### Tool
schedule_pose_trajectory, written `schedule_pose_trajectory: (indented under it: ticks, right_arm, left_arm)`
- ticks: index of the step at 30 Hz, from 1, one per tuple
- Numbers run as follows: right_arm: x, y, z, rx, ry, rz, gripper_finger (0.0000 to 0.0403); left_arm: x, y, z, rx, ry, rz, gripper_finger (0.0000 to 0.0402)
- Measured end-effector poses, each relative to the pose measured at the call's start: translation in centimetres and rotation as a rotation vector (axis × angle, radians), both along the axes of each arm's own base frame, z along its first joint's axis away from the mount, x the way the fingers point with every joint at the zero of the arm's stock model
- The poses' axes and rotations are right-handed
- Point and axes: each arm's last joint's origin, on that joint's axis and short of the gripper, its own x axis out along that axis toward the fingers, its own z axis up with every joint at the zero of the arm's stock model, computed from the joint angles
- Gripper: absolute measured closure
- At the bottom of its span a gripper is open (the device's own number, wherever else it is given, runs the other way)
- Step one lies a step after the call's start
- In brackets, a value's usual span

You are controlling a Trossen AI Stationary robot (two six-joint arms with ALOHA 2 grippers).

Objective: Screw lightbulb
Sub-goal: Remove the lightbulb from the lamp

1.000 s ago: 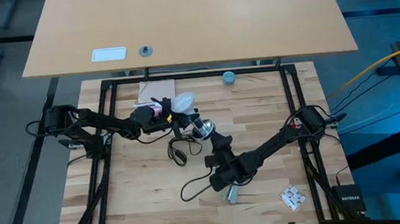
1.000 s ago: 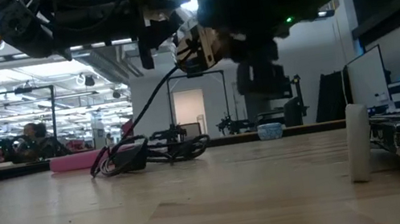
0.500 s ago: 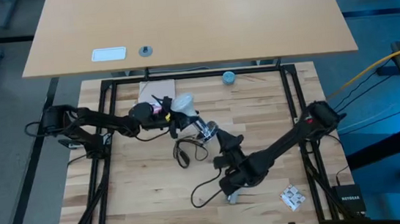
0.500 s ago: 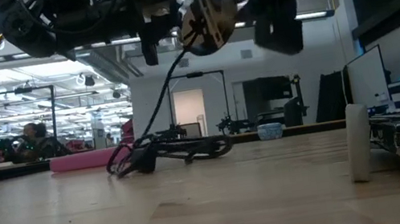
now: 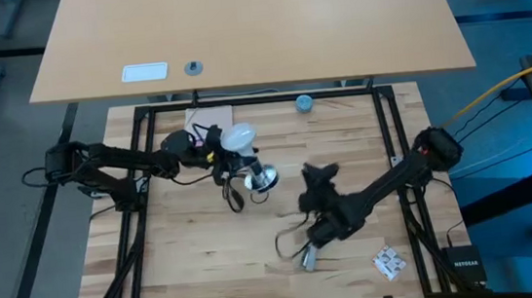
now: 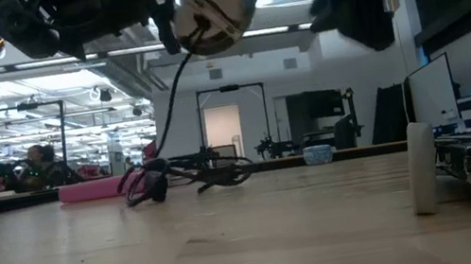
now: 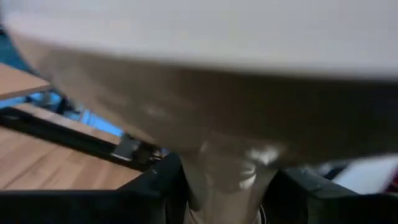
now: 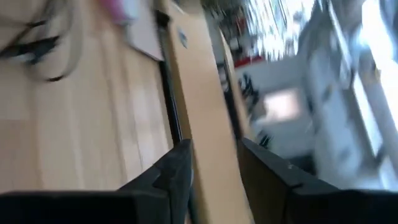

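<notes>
The lightbulb (image 5: 237, 136) is off the surface (image 5: 187, 245), held aloft at about eleven o'clock from the surface's centre. The left gripper (image 5: 215, 146) has its jaws closed around the bulb's pale grey neck; the left wrist view shows the neck (image 7: 225, 180) pinched between the two dark fingers (image 7: 163, 186), with the white globe filling the picture above them. Just beside the bulb, toward four o'clock, hangs a shiny metal socket (image 5: 265, 177) with a black cord (image 5: 234, 193) trailing down to the surface. In the low view the socket (image 6: 207, 7) shows high up, its cord (image 6: 166, 115) dropping to a tangle (image 6: 185, 174) on the wood.

The right gripper (image 5: 319, 175) sits at about three o'clock from the socket, well apart from it, and its jaws stand apart with nothing between them. The right wrist view looks across wood and a frame edge to the room beyond.

The step in hand appears to be mating bulb and socket. Doing it well likely calls for the right gripper to steady the socket first, since the hanging cord would let it spin or swing freely. The left arm should then keep the neck square with the socket mouth during the turning, because a tilt risks cross-threading. A light, even grip on the neck seems wise, as the frosted globe is fragile, and the cord should stay clear of the joint
</notes>
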Motion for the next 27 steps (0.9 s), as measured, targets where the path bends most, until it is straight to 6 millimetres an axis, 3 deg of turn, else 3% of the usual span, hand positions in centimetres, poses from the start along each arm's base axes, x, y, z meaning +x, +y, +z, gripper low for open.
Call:
schedule_pose_trajectory:
  ticks: [3, 6, 14, 23, 27]
  right_arm:
    - [-1.7, -1.3, 1.3, 0.153, -0.218, -0.123, 0.0285]
    - [-2.1, -2.0, 1.6, 0.291, -0.359, -0.227, 0.03]
    - [0.9, -0.6, 0.1, 0.407, -0.49, -0.177, 0.0328]
    - [2.5, -2.0, -0.8, 0.385, -0.277, -0.152, 0.0331]
    - [2.2, -3.1, 0.0, 0.325, -0.098, -0.151, 0.0331]
  left_arm:
    - [-0.2, -0.4, 0.3, 0.058, -0.013, -0.072, 0.0247]
    - [-0.5, -0.6, 0.8, 0.138, -0.05, -0.129, 0.0247]
    - [-0.7, -2.4, 0.9, 0.273, -0.089, -0.335, 0.0247]
    - [-0.4, -3.6, -0.3, 0.343, -0.005, -0.378, 0.0247]
    - [-0.3, -3.5, -0.6, 0.336, 0.027, -0.371, 0.0247]
